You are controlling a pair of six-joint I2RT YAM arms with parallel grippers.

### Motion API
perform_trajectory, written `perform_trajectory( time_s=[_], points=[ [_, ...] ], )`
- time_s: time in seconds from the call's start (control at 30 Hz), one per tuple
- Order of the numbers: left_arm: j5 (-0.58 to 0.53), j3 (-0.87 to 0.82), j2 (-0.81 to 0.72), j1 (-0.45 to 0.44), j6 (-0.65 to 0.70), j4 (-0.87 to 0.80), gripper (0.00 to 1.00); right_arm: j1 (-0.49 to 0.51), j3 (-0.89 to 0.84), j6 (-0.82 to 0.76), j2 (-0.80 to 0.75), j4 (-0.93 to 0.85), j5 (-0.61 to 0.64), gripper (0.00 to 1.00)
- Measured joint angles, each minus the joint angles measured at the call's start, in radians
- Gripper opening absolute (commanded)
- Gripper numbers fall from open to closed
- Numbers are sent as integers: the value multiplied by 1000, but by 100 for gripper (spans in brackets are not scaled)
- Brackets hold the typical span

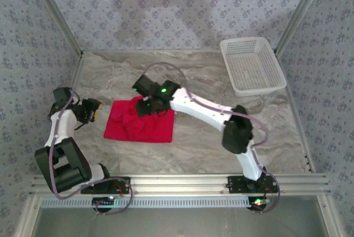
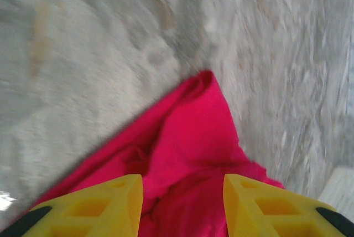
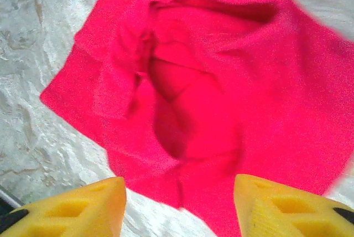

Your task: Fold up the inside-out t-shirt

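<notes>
The inside-out t-shirt (image 1: 138, 123) lies rumpled at centre-left of the worktop (image 1: 193, 151), my right tool (image 1: 148, 106) over its top edge and my left tool (image 1: 91, 107) near its left corner, both half-open and empty (mid-fold, I judge), so next comes pinching an edge.

Marbled table (image 1: 193, 148): red t-shirt (image 1: 138, 123), basket (image 1: 253, 65)

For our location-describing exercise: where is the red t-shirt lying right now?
In the top view the red t-shirt lies crumpled on the table, left of centre, beneath the right gripper, with the left gripper just off its left edge.
</notes>
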Motion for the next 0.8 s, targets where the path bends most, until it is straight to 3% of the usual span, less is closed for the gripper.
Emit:
perform_trajectory(
  time_s=[0.13, 0.27, 0.53, 0.63, 0.8],
  points=[
    [6, 0, 6, -155, 35, 14, 44, -100, -226, 30, -119, 122, -33, 14],
    [-35, 14, 5, -335, 76, -22, 45, -188, -372, 72, -106, 217, -80, 0],
    [-106, 50, 2, -654, 93, -36, 48, -244, -345, 124, 76, 290, -164, 0],
    [-121, 50, 75, -684, 93, -19, 45, -253, -331, 146, 134, 281, -185, 0],
    [-156, 49, 254, -651, 106, -20, 23, -283, -312, 164, 139, 257, -193, 0]
  ],
)
